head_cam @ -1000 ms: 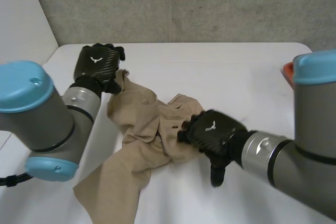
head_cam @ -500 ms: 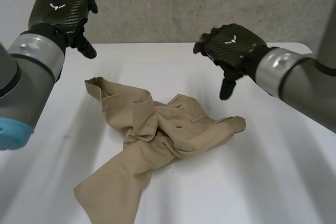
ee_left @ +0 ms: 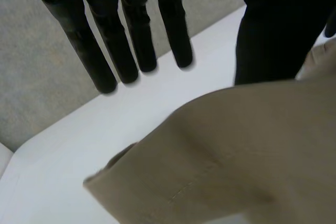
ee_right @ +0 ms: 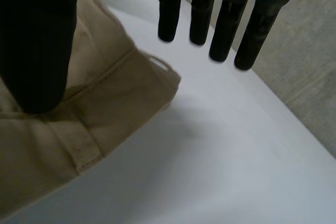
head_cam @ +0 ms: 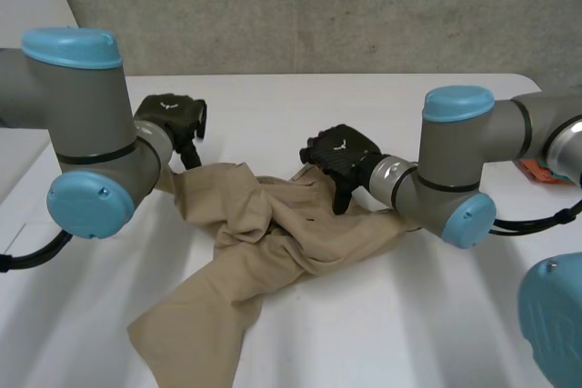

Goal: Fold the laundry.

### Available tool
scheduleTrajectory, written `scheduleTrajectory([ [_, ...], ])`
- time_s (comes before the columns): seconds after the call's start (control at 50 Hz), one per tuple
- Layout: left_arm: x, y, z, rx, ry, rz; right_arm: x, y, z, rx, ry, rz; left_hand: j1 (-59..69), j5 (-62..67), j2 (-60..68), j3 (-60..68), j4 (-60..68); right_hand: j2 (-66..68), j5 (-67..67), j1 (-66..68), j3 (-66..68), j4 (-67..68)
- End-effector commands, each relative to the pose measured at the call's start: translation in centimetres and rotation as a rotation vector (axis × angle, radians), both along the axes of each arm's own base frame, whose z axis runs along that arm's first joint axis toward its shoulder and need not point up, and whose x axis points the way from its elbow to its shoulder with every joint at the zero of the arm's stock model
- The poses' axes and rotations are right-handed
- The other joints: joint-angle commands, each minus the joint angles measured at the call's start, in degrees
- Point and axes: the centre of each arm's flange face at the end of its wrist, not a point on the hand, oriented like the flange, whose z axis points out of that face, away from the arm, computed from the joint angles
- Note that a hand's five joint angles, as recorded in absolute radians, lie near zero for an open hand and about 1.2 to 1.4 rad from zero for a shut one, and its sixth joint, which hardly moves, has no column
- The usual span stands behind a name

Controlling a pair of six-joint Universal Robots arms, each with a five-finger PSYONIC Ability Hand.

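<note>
Trousers (head_cam: 273,229) lie crumpled on the table (head_cam: 427,333). Left robot hand (head_cam: 169,116) and right robot hand (head_cam: 341,153) sit at opposite edges, fingers straight, holding nothing.

We've got plain tan trousers (head_cam: 273,233) on a white table (head_cam: 436,315); at the trousers, the left hand (head_cam: 173,115) and right hand (head_cam: 341,154) are black, each with a small white mark. Beyond the trousers, a speckled grey wall (head_cam: 318,6).

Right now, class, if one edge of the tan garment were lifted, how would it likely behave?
Probably floppy: the tan garment lies crumpled in soft folds, so a lifted edge would sag. Pushed, it would likely bunch rather than slide whole across the white table.
</note>
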Motion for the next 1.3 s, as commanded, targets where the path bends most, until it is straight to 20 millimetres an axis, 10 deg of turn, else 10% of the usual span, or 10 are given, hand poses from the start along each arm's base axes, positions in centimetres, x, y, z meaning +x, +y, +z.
scheduleTrajectory([
  [0.02, 0.4, 0.2, -1.1, 0.011, -0.071, -0.014, 0.4, -0.9, -1.6, 0.004, 0.005, -0.013, 36.5, 38.06, 37.43, 38.17, 38.04, 36.24, 36.44, 38.76, 35.63, 35.78],
  [0.08, 0.3, 0.0, -1.9, 0.021, -0.094, -0.02, 0.5, -1.3, -1.9, 0.006, -0.007, -0.022, 43.46, 45.03, 44.4, 45.13, 45.01, 58.28, 58.48, 60.8, 57.67, 57.82],
  [0.26, -0.9, -2.9, -0.7, -0.207, -0.148, -0.04, 0.7, -4.4, 1.0, -0.192, -0.095, -0.169, 43.46, 45.03, 44.4, 45.13, 45.01, 58.3, 58.51, 60.82, 57.69, 57.84],
  [0.42, -1.9, -6.2, 8.5, -0.735, 0.013, 0.056, 0.7, -6.2, 11.1, -0.543, -0.322, -0.273, 43.46, 45.03, 44.4, 45.13, 45.01, 58.3, 58.51, 60.82, 57.69, 57.84],
  [0.5, -1.8, -5.3, 13.8, -0.921, 0.121, 0.083, -0.1, -5.3, 19.1, -0.757, -0.49, -0.31, 43.46, 45.03, 44.4, 45.13, 45.01, 58.3, 58.51, 60.82, 57.69, 57.84],
  [0.64, -1.2, -2.3, 18.9, -1.006, 0.33, 0.054, -1.3, -2.5, 26.4, -0.882, -0.654, -0.3, 42.82, 44.38, 43.75, 44.49, 44.36, 58.3, 58.51, 60.82, 57.69, 57.84],
  [0.72, -1.2, -1.8, 17.2, -0.929, 0.375, 0.016, -1.7, -1.1, 27.3, -0.875, -0.655, -0.286, -10.89, -9.32, -9.95, -9.22, -9.34, 58.3, 58.51, 60.82, 57.69, 57.84],
  [1.0, -1.8, -2.5, 5.6, -0.522, 0.377, -0.078, -2.4, 2.7, 22.2, -0.671, -0.514, -0.186, -21.45, -19.88, -20.51, -19.77, -19.9, 58.3, 58.51, 60.82, 57.69, 57.84],
  [1.3, -3.3, -3.2, -5.0, -0.157, 0.356, -0.217, -4.2, 6.7, 23.4, -0.565, -0.504, -0.133, -21.28, -19.71, -20.34, -19.61, -19.73, 58.3, 58.51, 60.82, 57.69, 57.84],
])
